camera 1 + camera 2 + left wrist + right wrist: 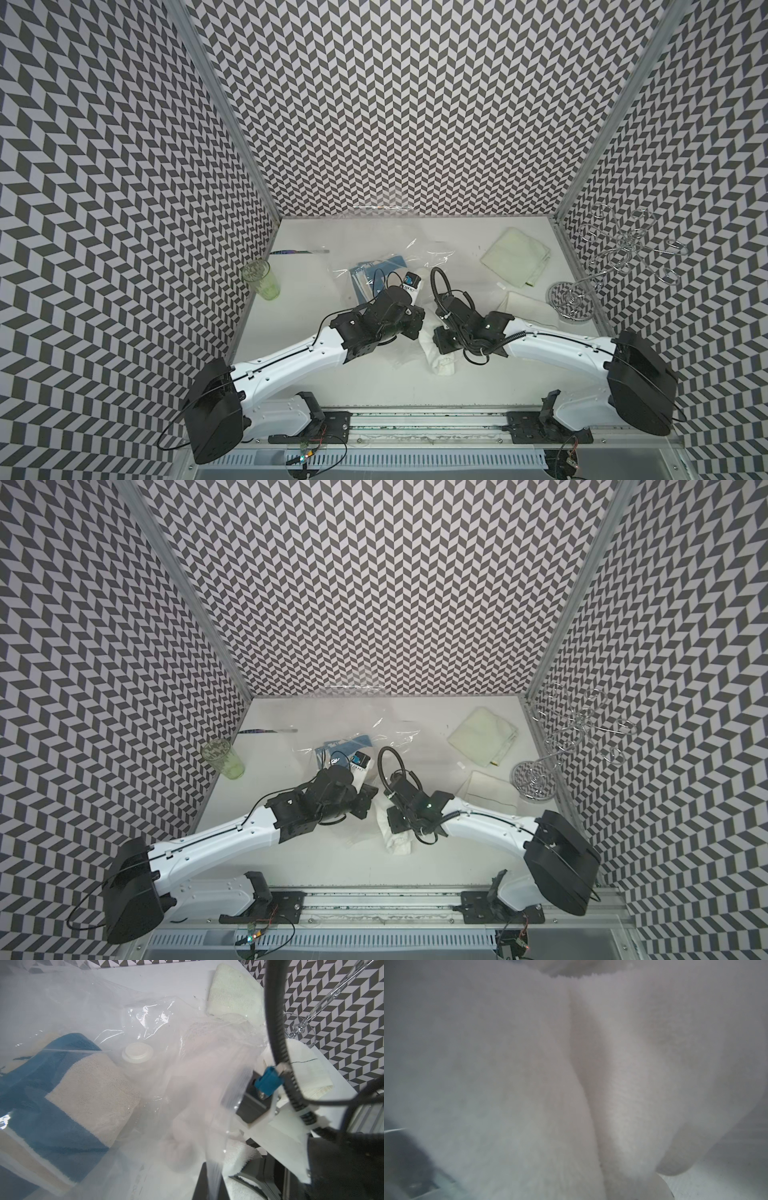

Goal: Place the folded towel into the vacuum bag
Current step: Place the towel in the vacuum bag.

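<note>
The vacuum bag point(432, 259) point(395, 737) lies crinkled mid-table, and in the left wrist view its round white valve cap point(137, 1054) shows. A blue and beige towel point(62, 1095) lies inside it. My left gripper point(415, 324) point(365, 800) point(214, 1186) is shut on a strip of the bag's plastic edge. The folded towel point(442, 361) point(399, 845) point(239, 1155) is white and fluffy, and my right gripper point(438, 340) point(392, 818) is shut on it at the bag's near edge. The towel point(529, 1084) fills the right wrist view and hides the fingers there.
A green tumbler point(262, 278) stands by the left wall, with a thin metal tool point(297, 252) behind it. At the right lie a pale green cloth point(515, 253) and a white cloth point(528, 307), next to a chrome wire rack point(573, 299).
</note>
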`<state>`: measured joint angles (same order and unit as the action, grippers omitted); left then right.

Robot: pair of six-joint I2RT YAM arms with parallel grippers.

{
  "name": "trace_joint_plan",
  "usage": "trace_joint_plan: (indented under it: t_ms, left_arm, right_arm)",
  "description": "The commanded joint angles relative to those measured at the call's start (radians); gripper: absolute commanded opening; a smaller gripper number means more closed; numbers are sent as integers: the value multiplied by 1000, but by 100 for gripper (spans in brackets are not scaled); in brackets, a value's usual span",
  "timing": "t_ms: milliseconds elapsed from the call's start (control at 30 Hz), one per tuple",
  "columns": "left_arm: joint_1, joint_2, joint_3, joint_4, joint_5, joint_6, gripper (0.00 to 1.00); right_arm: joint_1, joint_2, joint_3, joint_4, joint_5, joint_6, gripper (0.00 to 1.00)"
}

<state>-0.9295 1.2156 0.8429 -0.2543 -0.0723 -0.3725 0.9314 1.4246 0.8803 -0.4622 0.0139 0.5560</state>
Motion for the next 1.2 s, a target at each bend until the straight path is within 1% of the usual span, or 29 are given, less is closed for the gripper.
trace_joint_plan:
  t_ms: [0,100,200,233,367,433,533,567,700,767,833,900,1033,1100,1133,1167]
  left_arm:
    - [-7,-7,-2,68,33,4,0]
    - [-6,0,-13,67,30,3,0]
    - [-7,-5,-45,78,29,-9,0]
    - [-8,-7,-53,78,31,-11,0]
    - [-8,-12,-78,65,29,-17,0]
    - [-8,-22,-92,60,24,-18,0]
    - [-8,-37,-116,64,19,-30,0]
    - [-8,-42,-122,63,19,-46,0]
    - [-12,-51,-125,55,29,-57,1]
    - [-15,-55,-122,49,31,-57,1]
    - [-15,-57,-121,47,33,-57,1]
    - [-15,-55,-123,48,35,-56,1]
    - [-17,-50,-117,38,31,-55,1]
    - [-17,-55,-118,32,29,-60,1]
    - [-17,-59,-122,31,28,-61,1]
    - [-19,-63,-126,29,26,-64,1]
  right_arm:
    - [9,16,56,74,-50,-36,3]
    - [8,91,51,99,-9,-62,10]
    - [9,137,34,139,17,-92,27]
    - [9,140,34,148,7,-97,38]
    - [6,102,59,132,-109,-117,71]
    - [-2,52,62,102,-157,-109,79]
    - [-32,-39,30,58,-198,-77,86]
    - [-38,-64,19,42,-200,-71,87]
    - [-24,-157,-22,-41,-121,-22,90]
    - [-3,-215,-60,-11,-122,23,88]
    - [23,-239,-106,49,-123,66,85]
    - [40,-216,-130,108,-121,85,82]
    - [64,-92,-116,187,-124,97,76]
    - [79,-44,-92,220,-108,97,70]
    - [82,-28,-79,229,-104,96,65]
    - [87,-18,-60,232,-95,93,57]
